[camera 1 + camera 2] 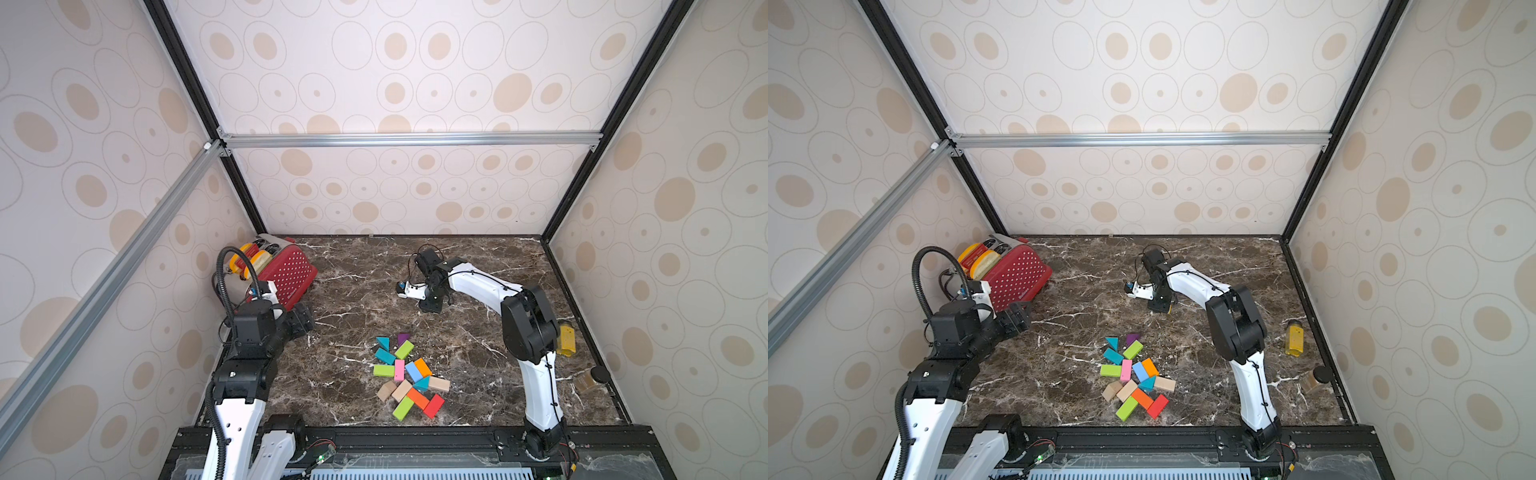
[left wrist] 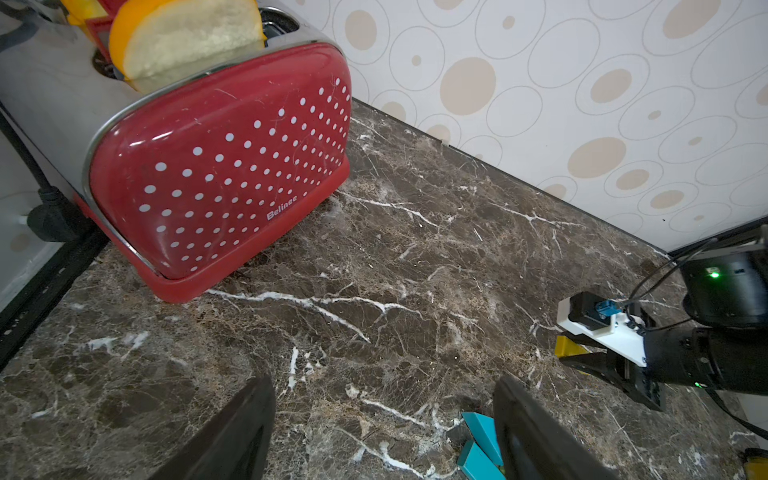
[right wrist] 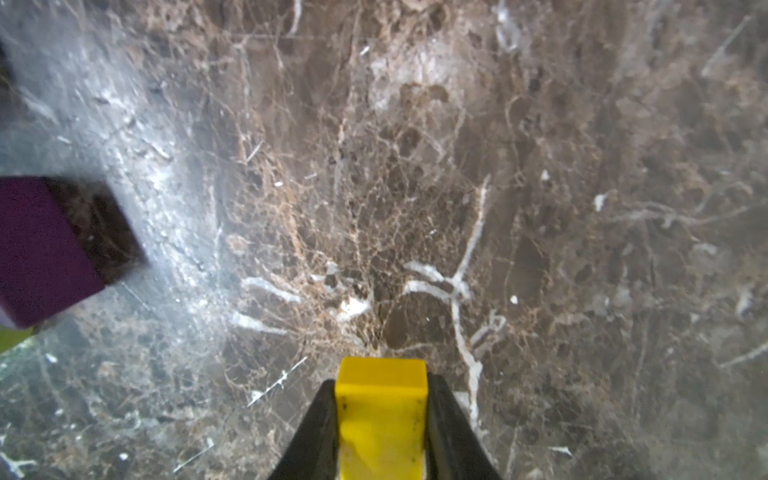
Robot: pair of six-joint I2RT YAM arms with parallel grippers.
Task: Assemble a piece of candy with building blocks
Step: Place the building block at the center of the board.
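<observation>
The building blocks (image 1: 409, 374) lie in a loose cluster on the marble table (image 1: 353, 291) near its front middle, in green, teal, pink, blue, orange, red, tan and purple; both top views show them (image 1: 1136, 376). My right gripper (image 3: 380, 386) points down at the table behind the cluster (image 1: 430, 306) and is shut on a yellow block (image 3: 381, 415). A purple block (image 3: 41, 249) lies off to one side of it. My left gripper (image 2: 384, 415) hovers open and empty at the left (image 1: 303, 320), in front of the toaster. Teal blocks (image 2: 480, 432) show beside one of its fingers (image 2: 536, 436).
A red dotted toaster (image 1: 286, 270) holding bread slices stands at the back left. A yellow jar (image 1: 566, 340) and a brown jar with a black lid (image 1: 592, 378) stand by the right wall. Patterned walls close in the table on three sides.
</observation>
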